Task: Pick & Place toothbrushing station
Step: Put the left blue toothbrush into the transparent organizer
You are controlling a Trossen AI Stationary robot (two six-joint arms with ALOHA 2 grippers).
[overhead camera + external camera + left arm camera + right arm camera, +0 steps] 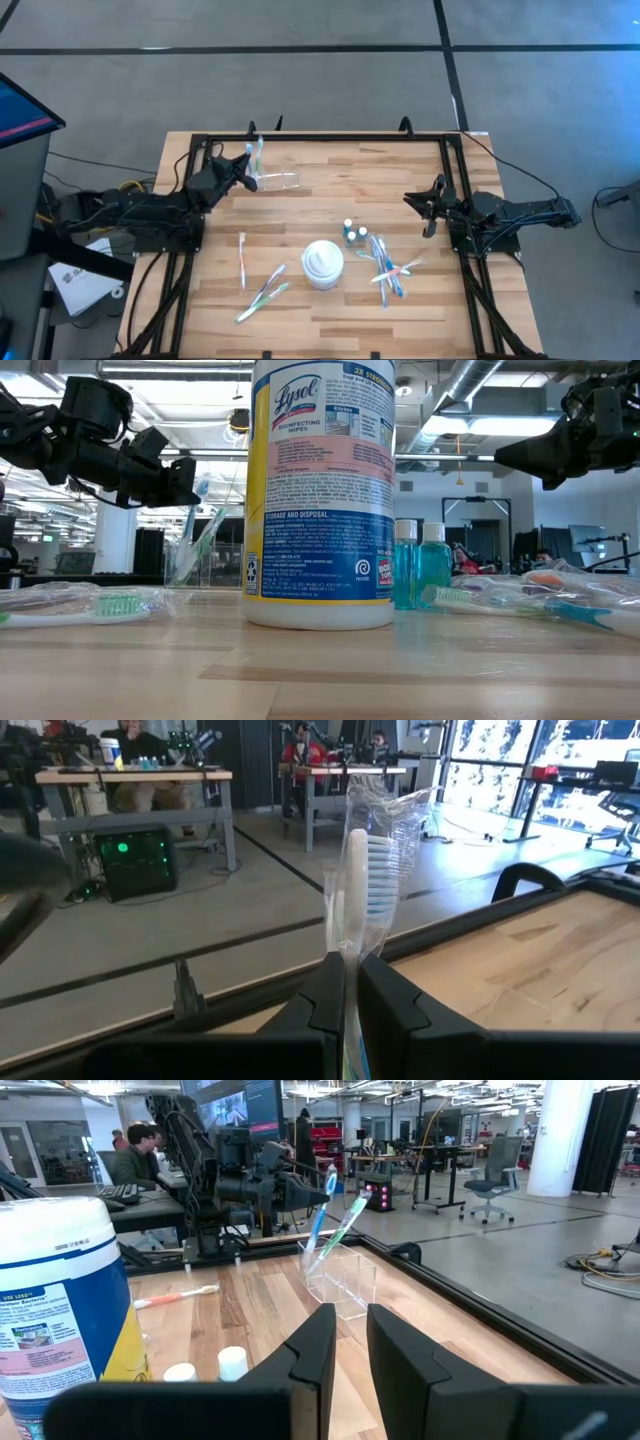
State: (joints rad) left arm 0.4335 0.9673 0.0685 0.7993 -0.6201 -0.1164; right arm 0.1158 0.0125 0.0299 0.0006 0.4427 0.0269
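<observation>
At the table's far left my left gripper [247,163] is shut on a wrapped blue-and-white toothbrush [362,870], just beside a clear plastic cup [278,182]. A green toothbrush [346,1226] leans in that cup. More wrapped toothbrushes lie flat on the table: one pink [243,258], a pair near the front [265,293] and a pile at the right [388,268]. Three small blue bottles with white caps [352,232] stand mid-table. My right gripper [428,205] hovers at the right edge, a little open, with nothing between its fingers. My left gripper pinches the toothbrush's handle [346,982] between its two fingers, wrapper and all. The fingers point level, coming from the table's left, and lie across the brush. The brush stands nearly upright, bristle head up, and its lower end [312,1260] reaches the cup's mouth.
A tall wipes canister [323,263] stands mid-table near the front, between the loose brushes. A black rail frame [330,138] runs round the tabletop's edges. Bare wood lies between the cup and the bottles.
</observation>
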